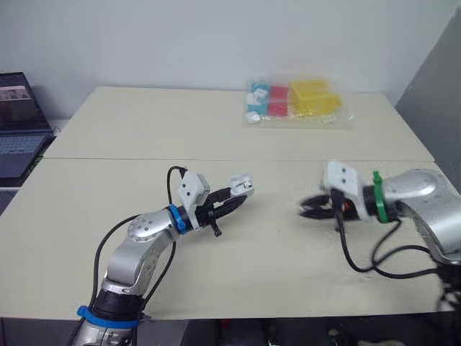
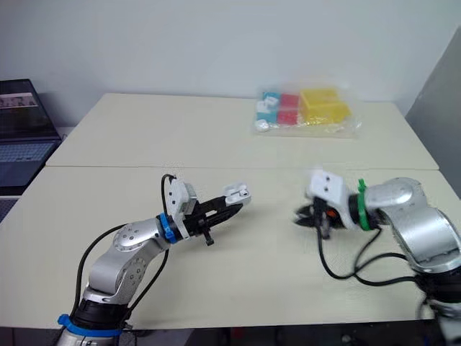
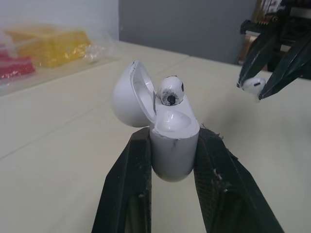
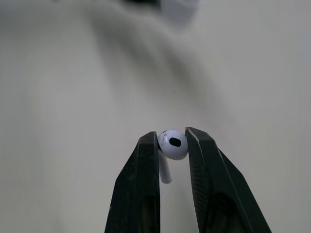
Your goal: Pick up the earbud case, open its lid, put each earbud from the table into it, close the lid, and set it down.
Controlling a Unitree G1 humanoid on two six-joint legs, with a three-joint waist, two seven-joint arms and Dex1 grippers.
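Left tool (image 1: 235, 194) clamped on open earbud case (image 3: 173, 143), one earbud (image 3: 170, 91) seated — right tool (image 1: 308, 207) pinching second earbud (image 4: 173, 144)

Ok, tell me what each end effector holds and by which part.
Left end effector clamps the earbud case by its lower body; right end effector pinches an earbud by its head.
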